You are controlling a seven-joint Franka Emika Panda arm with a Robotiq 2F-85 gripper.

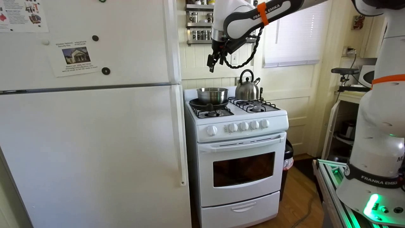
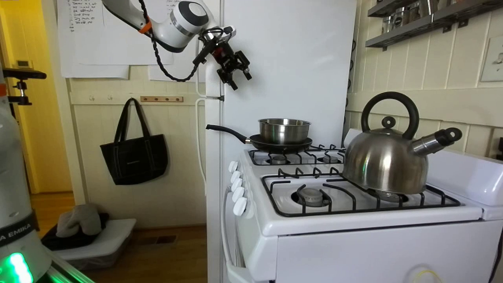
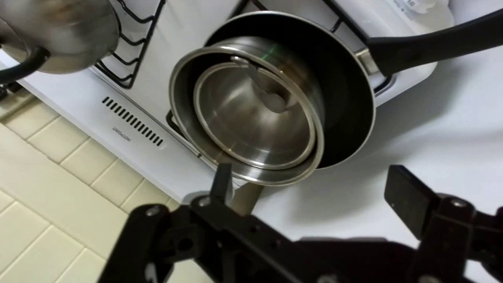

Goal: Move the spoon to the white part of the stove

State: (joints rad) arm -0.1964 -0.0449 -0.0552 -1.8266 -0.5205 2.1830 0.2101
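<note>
The spoon (image 3: 257, 76) is metal and leans inside a steel pot (image 3: 180, 90) in the wrist view. Its handle end rests near the pot's rim. The pot sits in a black frying pan (image 3: 346, 102) on the stove's burner grate. The spoon is hidden in both exterior views. The white part of the stove (image 3: 175, 51) shows as a strip beside the pan, and also in both exterior views (image 1: 243, 116) (image 2: 334, 221). My gripper (image 3: 310, 179) is open with nothing between its fingers. It hangs well above the pot in both exterior views (image 1: 211, 65) (image 2: 241, 80).
A steel kettle (image 2: 385, 161) stands on the burner grates beside the pot. The pan's black handle (image 3: 436, 49) sticks out past the stove's front. A tall white fridge (image 1: 95, 142) stands beside the stove. Spice shelves (image 1: 199, 25) hang on the wall behind.
</note>
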